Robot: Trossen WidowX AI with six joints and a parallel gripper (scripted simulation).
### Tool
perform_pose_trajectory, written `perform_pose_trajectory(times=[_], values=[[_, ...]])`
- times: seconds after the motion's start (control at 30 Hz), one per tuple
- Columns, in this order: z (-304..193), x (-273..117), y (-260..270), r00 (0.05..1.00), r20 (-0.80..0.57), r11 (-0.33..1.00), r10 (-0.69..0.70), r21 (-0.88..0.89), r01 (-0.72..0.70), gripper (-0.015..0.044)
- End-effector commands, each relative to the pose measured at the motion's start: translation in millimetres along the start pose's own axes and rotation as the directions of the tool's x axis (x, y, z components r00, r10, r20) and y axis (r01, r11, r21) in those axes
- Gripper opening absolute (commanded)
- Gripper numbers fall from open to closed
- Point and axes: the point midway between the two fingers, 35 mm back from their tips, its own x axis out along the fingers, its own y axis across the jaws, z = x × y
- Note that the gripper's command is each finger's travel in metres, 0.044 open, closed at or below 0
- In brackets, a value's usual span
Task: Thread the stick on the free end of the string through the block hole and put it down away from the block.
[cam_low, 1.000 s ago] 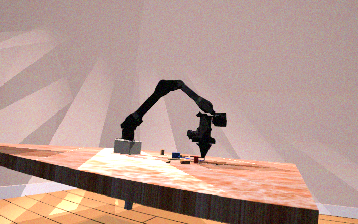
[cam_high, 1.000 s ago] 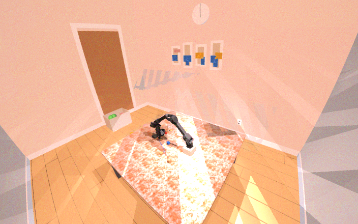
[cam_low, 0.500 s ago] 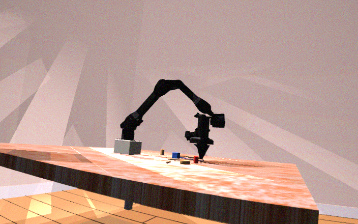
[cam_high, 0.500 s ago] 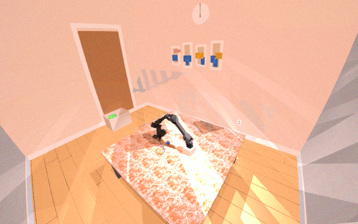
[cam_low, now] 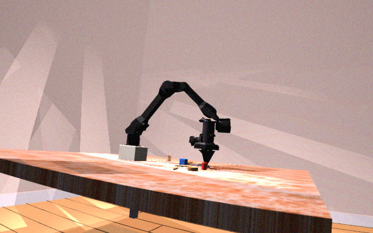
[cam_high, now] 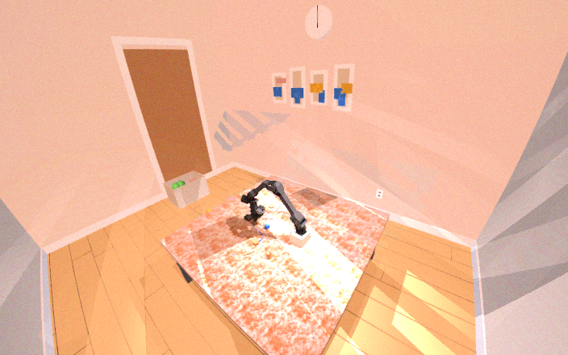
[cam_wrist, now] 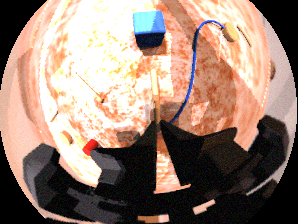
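My gripper (cam_low: pixel 207 165) (cam_wrist: pixel 157 123) is shut on the wooden stick (cam_wrist: pixel 155 90), low over the table. In the wrist view the stick points away from the fingertips towards the blue block (cam_high: pixel 266 226) (cam_low: pixel 183 161) (cam_wrist: pixel 149 29). A gap shows in that view between its tip and the block. No hole can be made out on the block. The blue string (cam_wrist: pixel 193 75) curves from near the fingertips to the round button (cam_wrist: pixel 230 32) at the upper right. The string passes to the right of the block there, not through it.
A red cylinder (cam_low: pixel 204 166) (cam_wrist: pixel 90 147) stands close to the gripper. A tan disc (cam_low: pixel 193 168) (cam_wrist: pixel 66 137) lies beyond it. Thin loose sticks lie at the left (cam_wrist: pixel 89 86) and beside the button. A small tan cylinder (cam_low: pixel 168 158) stands near the robot's base (cam_low: pixel 132 152).
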Motion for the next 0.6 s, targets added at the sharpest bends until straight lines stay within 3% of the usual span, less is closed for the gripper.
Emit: perform_pose_trajectory(times=[0.0,0.57], values=[[5.4,-2.9,0.2,1.0,-0.008,1.0,0.002,0.001,-0.002,0.0],[27.3,-2.1,0.3,1.0,-0.008,1.0,0.002,0.001,-0.002,0.0]])
